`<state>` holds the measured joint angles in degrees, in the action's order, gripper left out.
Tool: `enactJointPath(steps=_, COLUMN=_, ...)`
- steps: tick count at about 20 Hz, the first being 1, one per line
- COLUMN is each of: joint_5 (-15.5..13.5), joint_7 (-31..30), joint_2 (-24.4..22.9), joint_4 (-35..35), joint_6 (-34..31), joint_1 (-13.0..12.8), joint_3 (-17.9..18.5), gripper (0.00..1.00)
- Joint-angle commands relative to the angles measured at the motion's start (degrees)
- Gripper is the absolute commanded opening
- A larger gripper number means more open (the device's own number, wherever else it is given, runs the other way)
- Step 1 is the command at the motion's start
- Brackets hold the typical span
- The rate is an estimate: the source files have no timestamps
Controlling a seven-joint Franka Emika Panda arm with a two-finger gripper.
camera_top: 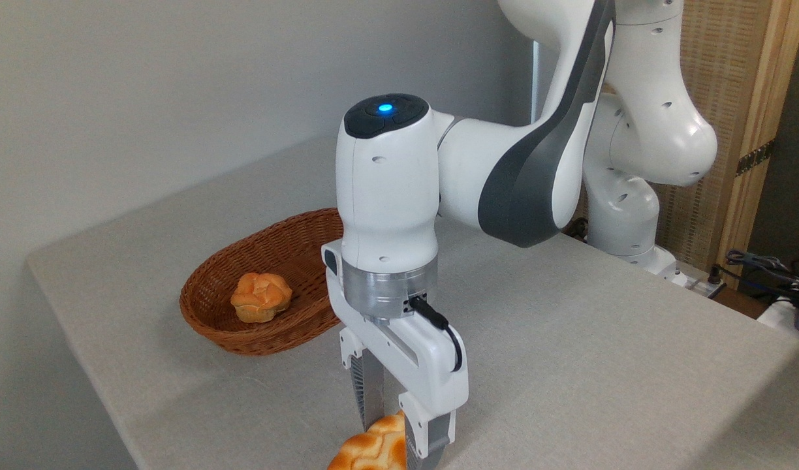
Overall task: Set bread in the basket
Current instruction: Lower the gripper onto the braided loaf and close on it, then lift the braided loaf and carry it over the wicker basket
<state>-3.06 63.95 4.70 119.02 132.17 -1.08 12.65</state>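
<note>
- Setting: a robotics lab or test room, not a home kitchen.
- A white-and-grey robot arm point(523, 176) is mounted at the far edge of the worktop point(602, 339); a blue status light point(385, 108) glows on its wrist cap.
- The worktop is covered in plain beige cloth and carries only props: a wicker basket point(269, 297) with a small bun point(261, 297) inside, and a bread loaf point(371, 450) at the front edge.
- The wall point(145, 98) behind is bare grey, without decoration.
- Loose cables point(762, 264) and equipment lie at the right edge, beyond the worktop.
- A wood-framed woven screen panel point(726, 130) stands behind the arm's base.
</note>
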Motion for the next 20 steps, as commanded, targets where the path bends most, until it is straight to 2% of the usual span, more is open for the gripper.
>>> enactJointPath(steps=1, joint_5=0.16, joint_7=0.82, joint_2=2.15, joint_4=0.25, joint_6=3.53, joint_1=-0.33, joint_3=0.44, gripper=0.94)
enactJointPath(steps=4, joint_5=0.16, joint_7=0.91, joint_2=1.72, joint_4=0.16, joint_6=3.01, joint_1=-0.41, joint_3=0.36, gripper=0.52)
enactJointPath(steps=6, joint_5=0.16, joint_7=1.08, joint_2=1.72, joint_4=0.07, joint_6=2.74, joint_1=-0.41, joint_3=0.35, gripper=0.39)
enactJointPath(steps=8, joint_5=0.16, joint_7=1.08, joint_2=1.63, joint_4=0.07, joint_6=2.21, joint_1=-0.41, joint_3=0.27, gripper=0.36)
enactJointPath(steps=15, joint_5=-0.54, joint_7=0.91, joint_2=0.32, joint_4=-0.81, joint_6=0.73, joint_1=-0.41, joint_3=0.18, gripper=0.35)
enactJointPath(steps=19, joint_5=-0.81, joint_7=0.21, joint_2=-0.92, joint_4=-6.86, joint_6=-11.29, joint_1=-0.41, joint_3=-0.26, gripper=0.37)
enactJointPath(steps=20, joint_5=-2.03, joint_7=-0.32, joint_2=-1.27, joint_4=-9.22, joint_6=-14.72, joint_1=-0.5, joint_3=-0.52, gripper=0.37)
